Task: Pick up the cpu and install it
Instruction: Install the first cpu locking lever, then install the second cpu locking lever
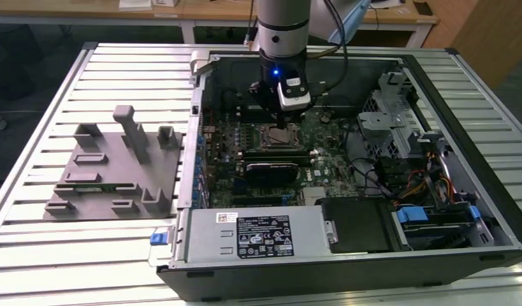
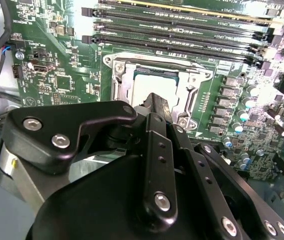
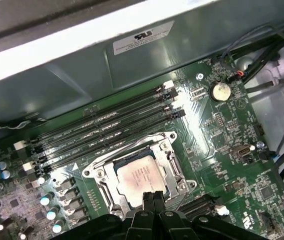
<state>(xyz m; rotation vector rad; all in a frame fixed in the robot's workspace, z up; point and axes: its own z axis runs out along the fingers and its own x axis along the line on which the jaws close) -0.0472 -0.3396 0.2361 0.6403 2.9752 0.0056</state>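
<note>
Inside open PC case [image 1: 464, 210] on table [image 1: 39, 108]: cpu [image 3: 143, 178] seated flat in motherboard socket [image 3: 101, 176], silver lid up. Hand [image 3: 153, 196] directly above cpu's edge, fingers [image 2: 157, 107] pressed together, gripping nothing.

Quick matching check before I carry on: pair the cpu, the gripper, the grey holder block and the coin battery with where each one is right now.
Things:
1. cpu
2. gripper
3. grey holder block
4. coin battery

Places:
A. on the slatted table, outside the computer case
B. lying in the socket frame on the green board
C. on the green board, away from the socket
D. right above the socket, at the chip's edge

Pairs: 1-B, 2-D, 3-A, 4-C
</note>
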